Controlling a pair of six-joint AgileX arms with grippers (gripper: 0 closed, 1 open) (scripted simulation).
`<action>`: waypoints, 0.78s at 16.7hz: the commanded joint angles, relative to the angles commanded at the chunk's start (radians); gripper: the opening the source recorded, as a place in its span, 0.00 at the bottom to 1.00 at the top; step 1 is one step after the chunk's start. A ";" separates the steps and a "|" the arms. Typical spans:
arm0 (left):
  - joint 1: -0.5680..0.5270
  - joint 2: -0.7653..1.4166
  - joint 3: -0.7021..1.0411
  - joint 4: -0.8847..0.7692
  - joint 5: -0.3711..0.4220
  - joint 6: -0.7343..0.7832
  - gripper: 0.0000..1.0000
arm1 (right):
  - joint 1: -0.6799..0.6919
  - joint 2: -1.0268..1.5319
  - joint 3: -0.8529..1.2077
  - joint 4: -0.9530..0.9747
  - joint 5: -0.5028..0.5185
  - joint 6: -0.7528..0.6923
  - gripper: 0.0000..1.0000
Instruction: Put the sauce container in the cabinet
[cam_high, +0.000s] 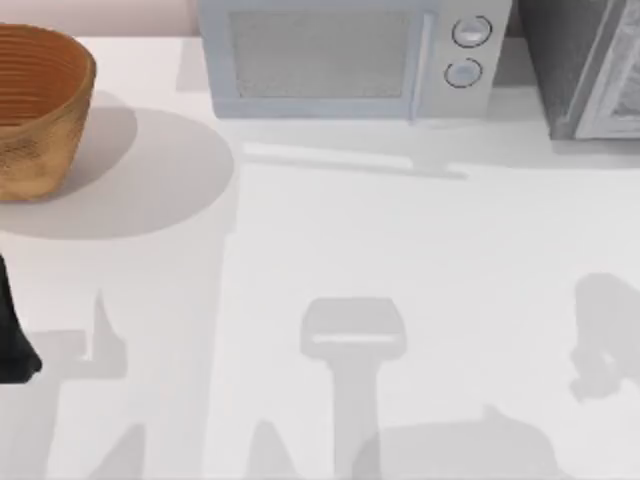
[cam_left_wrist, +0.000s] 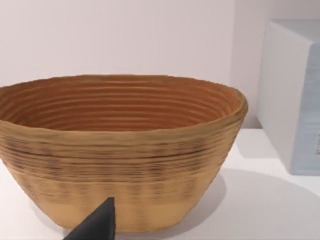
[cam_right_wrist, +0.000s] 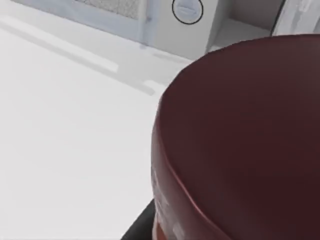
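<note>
Two arms share the job, and the right one appears to carry the load: in the right wrist view the sauce container (cam_right_wrist: 240, 145) sits very close under the camera, its dark maroon lid up, with a dark finger (cam_right_wrist: 140, 225) just beside its lower edge. I cannot tell whether the right gripper pinches it or merely hovers over it. In the top view a dark part of the left arm (cam_high: 12, 330) sits at the left edge of the table, near the basket (cam_high: 40, 110); a dark fingertip (cam_left_wrist: 97, 222) points at the basket's wall, and I cannot tell whether that gripper is spread.

The step in hand looks like transport toward the cabinet (cam_high: 585, 65) at the far right. Next, the jar must travel farther back and right, past the microwave (cam_high: 350, 60).

The table (cam_high: 300, 260) is plain white, with a pale wall behind.
</note>
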 joint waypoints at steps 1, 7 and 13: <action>0.000 0.000 0.000 0.000 0.000 0.000 1.00 | 0.005 -0.084 -0.059 0.049 0.068 0.056 0.00; 0.000 0.000 0.000 0.000 0.000 0.000 1.00 | 0.031 -0.364 -0.273 0.265 0.323 0.258 0.00; 0.000 0.000 0.000 0.000 0.000 0.000 1.00 | 0.030 -0.369 -0.280 0.272 0.330 0.266 0.00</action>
